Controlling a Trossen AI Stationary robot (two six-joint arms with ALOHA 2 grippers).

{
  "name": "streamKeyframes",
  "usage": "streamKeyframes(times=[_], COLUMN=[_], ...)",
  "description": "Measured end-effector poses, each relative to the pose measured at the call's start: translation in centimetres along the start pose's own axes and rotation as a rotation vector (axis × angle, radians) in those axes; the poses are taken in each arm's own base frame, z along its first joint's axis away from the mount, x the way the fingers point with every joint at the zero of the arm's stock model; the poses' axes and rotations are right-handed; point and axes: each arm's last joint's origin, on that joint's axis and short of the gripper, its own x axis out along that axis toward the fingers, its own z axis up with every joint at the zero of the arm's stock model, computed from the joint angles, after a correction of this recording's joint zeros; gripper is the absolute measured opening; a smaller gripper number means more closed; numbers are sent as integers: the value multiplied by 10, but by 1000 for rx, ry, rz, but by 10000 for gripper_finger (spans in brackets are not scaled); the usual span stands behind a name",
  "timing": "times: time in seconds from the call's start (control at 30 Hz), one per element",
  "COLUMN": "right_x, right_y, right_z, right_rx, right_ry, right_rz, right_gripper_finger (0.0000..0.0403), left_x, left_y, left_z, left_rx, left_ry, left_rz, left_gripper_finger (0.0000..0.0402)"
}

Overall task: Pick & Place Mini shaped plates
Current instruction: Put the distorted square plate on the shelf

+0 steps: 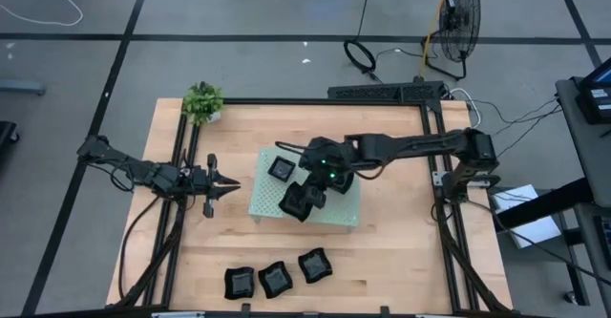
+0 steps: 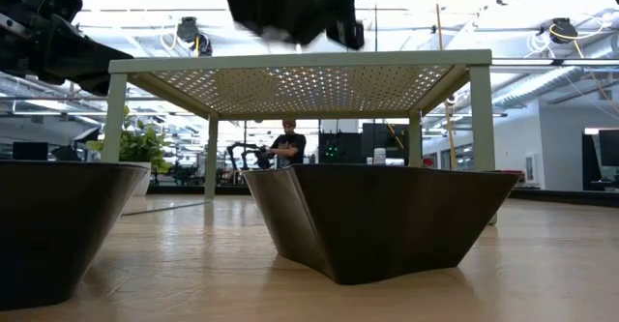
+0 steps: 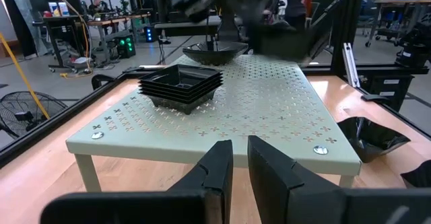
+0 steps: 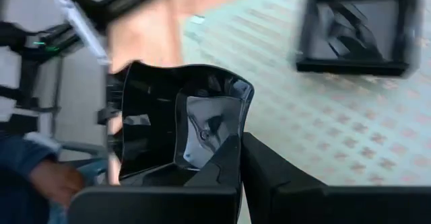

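A pale green perforated board (image 1: pixel 329 211) stands on legs mid-table. My right gripper (image 1: pixel 307 194) hovers over its near left part, shut on a wavy-edged black mini plate (image 4: pixel 175 116). A stack of square black plates (image 1: pixel 281 168) sits on the board, and a rounder dish (image 3: pixel 215 51) rests to the right of it, below the right arm. Three more plates (image 1: pixel 276 278) lie in a row by the table's near edge. My left gripper (image 1: pixel 221 180) waits level at the table's left. Its fingers stand a narrow gap apart with nothing between them. My right gripper pinches the wavy plate by its wall at one rim corner (image 4: pixel 232 138), one finger (image 4: pixel 215 167) on the glossy inside, the other outside. The fingers slant down from the table's right side. The plate hangs tilted, lifted clear above the board.
A small potted plant (image 1: pixel 202 101) stands at the far left corner. Black frame rails (image 1: pixel 434 180) run along the table's left, right and far sides. Bare wood lies between the board and the near row of plates. A person (image 2: pixel 288 146) works in the room beyond.
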Motion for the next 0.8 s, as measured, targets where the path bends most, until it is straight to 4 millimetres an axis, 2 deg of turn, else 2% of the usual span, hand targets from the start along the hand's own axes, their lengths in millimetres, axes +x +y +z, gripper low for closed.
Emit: streamKeyframes(times=[0.13, 0.53, 0.8], right_x=[6, 5, 4], right_y=[-9, -13, -15], right_z=[2, 0, 1], right_rx=[20, 30, 4], right_ry=[3, 30, -5], right_rz=[-23, -46, -116], right_gripper_finger=[0, 1, 48], left_x=[0, 0, 0], left_y=[0, 0, 0], left_z=[0, 0, 0], left_rx=[0, 0, 0], left_ry=[0, 0, 0], left_rz=[0, 0, 0], left_gripper_finger=[51, 51, 51])
